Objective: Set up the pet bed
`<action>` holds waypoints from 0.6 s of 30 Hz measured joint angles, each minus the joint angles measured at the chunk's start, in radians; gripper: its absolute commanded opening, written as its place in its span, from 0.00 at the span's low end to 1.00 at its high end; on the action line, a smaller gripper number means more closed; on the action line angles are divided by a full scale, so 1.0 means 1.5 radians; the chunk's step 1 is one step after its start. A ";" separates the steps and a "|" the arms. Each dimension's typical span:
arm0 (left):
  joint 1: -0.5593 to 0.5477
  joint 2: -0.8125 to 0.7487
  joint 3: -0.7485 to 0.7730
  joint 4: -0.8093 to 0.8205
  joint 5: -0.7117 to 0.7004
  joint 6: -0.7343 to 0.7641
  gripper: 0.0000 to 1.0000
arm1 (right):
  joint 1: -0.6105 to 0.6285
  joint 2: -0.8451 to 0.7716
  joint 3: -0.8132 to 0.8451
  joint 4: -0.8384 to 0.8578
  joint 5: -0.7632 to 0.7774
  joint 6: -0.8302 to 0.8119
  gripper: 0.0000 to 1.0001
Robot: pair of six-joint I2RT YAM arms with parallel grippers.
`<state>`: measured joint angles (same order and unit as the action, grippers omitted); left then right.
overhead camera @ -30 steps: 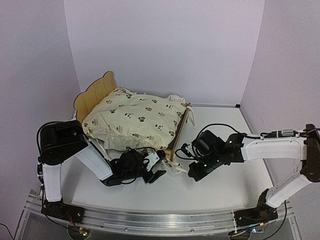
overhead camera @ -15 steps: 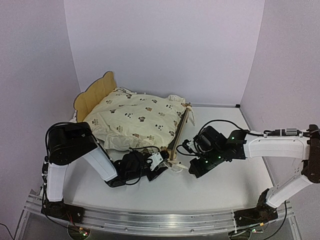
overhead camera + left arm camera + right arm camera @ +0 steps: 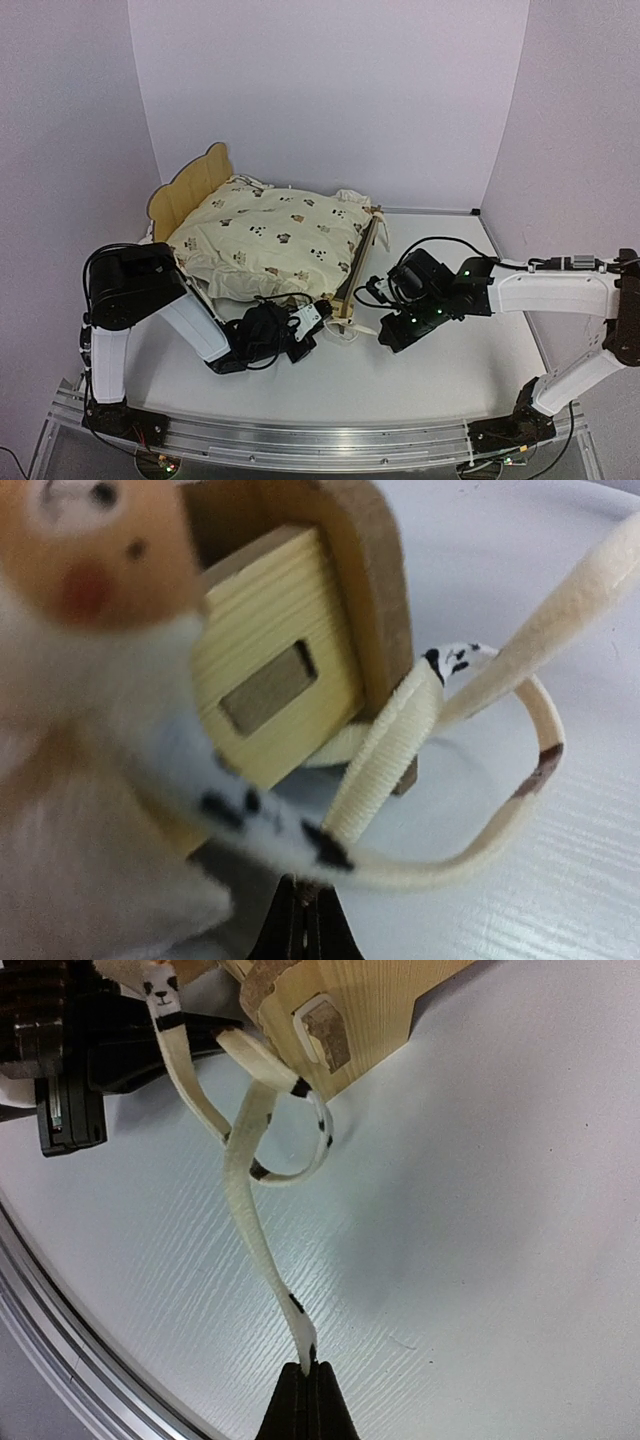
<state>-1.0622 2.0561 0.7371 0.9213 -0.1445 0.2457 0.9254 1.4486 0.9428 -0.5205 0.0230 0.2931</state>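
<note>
The white table (image 3: 450, 385) carries the pet bed (image 3: 188, 190) on its far left part. The bed's scalloped headboard is at the far left and its foot end points near and right. A cream animal-print cover (image 3: 275, 235) lies puffed over nearly the whole frame, hiding the base. Both arms reach low to the bed's near right corner. The left gripper (image 3: 318, 326) is just left of that corner and the right gripper (image 3: 384, 334) just right of it. The left gripper's jaws are pressed together, and the looped tie (image 3: 480, 850) from the cover meets their tips beside the wooden corner post, apparently pinched. The right gripper's jaws are closed on the end of the straight tie (image 3: 250, 1220), which runs taut over the table from the same corner.
</note>
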 measured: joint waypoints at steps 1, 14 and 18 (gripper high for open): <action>0.000 -0.014 -0.009 -0.020 -0.011 -0.010 0.00 | -0.001 0.000 0.000 0.000 0.002 0.000 0.00; 0.005 -0.210 -0.042 -0.365 -0.184 -0.196 0.00 | -0.036 0.031 0.008 0.000 0.021 0.023 0.00; 0.033 -0.243 -0.035 -0.463 -0.207 -0.254 0.00 | -0.047 0.033 0.007 0.000 0.028 0.035 0.00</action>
<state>-1.0123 1.6914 0.6845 0.2261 -0.4556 -0.1360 0.8551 1.4979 0.9530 -0.5207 0.0652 0.3452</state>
